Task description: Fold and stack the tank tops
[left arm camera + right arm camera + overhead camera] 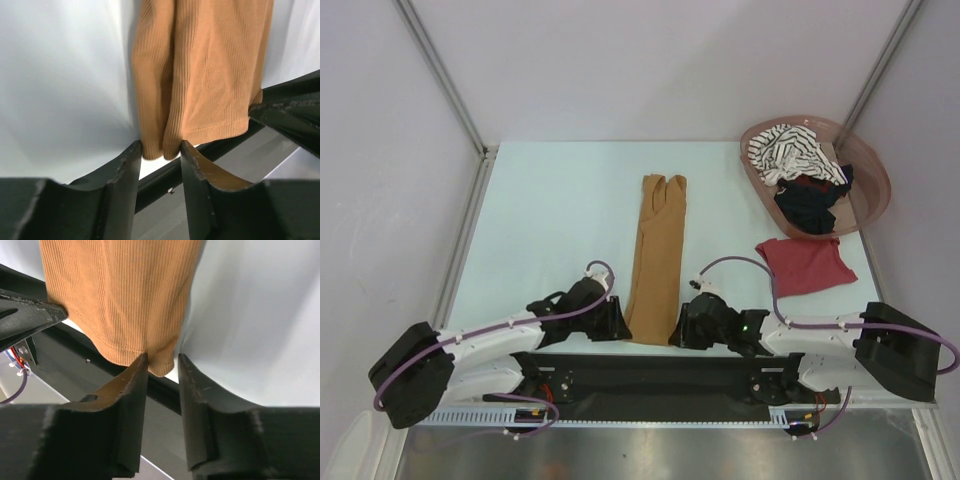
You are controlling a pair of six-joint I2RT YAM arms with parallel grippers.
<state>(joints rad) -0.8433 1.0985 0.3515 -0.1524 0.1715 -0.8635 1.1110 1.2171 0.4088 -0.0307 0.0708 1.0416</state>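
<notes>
- Left claw (160, 149): closing on the near left corner of the mustard top (658, 250). The cloth fills the gap between both fingers.
- Mustard top: folded into a long narrow strip in the middle of the worktop (550, 210), running from the near edge toward the far edge.
- Right claw (162, 360): astride the strip's near right corner. One finger touches the hem and a sliver of gap shows by the other, so I cannot tell whether it grips.
- Red top (803, 265): lies flat near the right edge, apart from the strip.
- Basket (873, 188): at the far right corner, holding a striped top (790, 152) and a black top (810, 203).
</notes>
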